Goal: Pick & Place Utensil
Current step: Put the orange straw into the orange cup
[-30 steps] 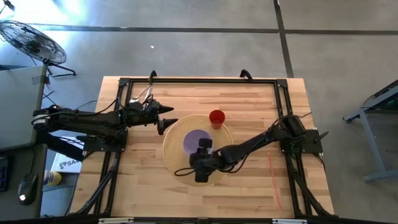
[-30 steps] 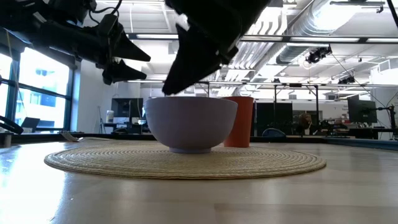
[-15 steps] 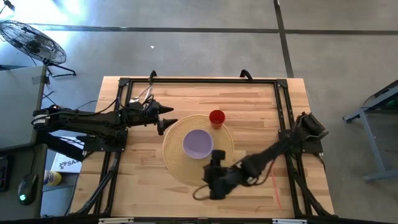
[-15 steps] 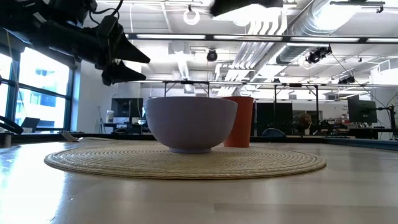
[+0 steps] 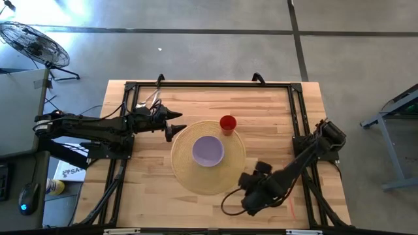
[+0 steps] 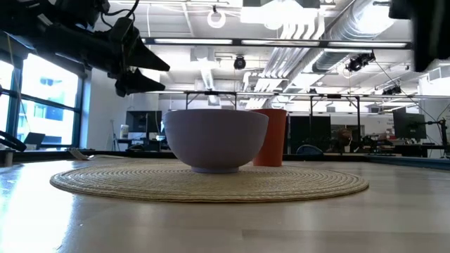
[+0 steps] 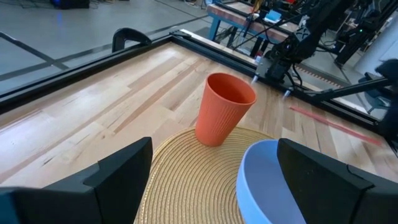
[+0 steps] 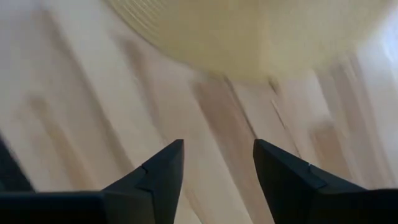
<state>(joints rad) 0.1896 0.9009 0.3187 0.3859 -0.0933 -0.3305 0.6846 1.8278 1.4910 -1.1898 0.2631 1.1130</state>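
A lavender bowl (image 5: pixel 208 150) stands on its base in the middle of a round woven mat (image 5: pixel 186 171); it also shows in the low view (image 6: pixel 214 144) and the left wrist view (image 7: pixel 267 183). A red-orange cup (image 5: pixel 227 123) stands upright on the mat's far edge (image 7: pixel 222 109). No utensil shows in the bowl or in either gripper. My left gripper (image 5: pixel 175 123) hovers open at the mat's left edge, pointing at the cup and bowl (image 7: pixel 211 180). My right gripper (image 5: pixel 251 196) is open above bare table right of the mat's near edge (image 8: pixel 217 146).
Thin pale things (image 5: pixel 149 98), too small to name, lie near the table's far left corner. A black frame (image 5: pixel 209 85) runs along the table's edges. A red line (image 5: pixel 286 186) marks the wood at the near right. Bare wood lies around the mat.
My right gripper has drawn back from just over the bowl, moving toward the table's near edge and then to the right, off the mat, and has left the middle of the low view. Bowl, cup and mat have stayed in place.
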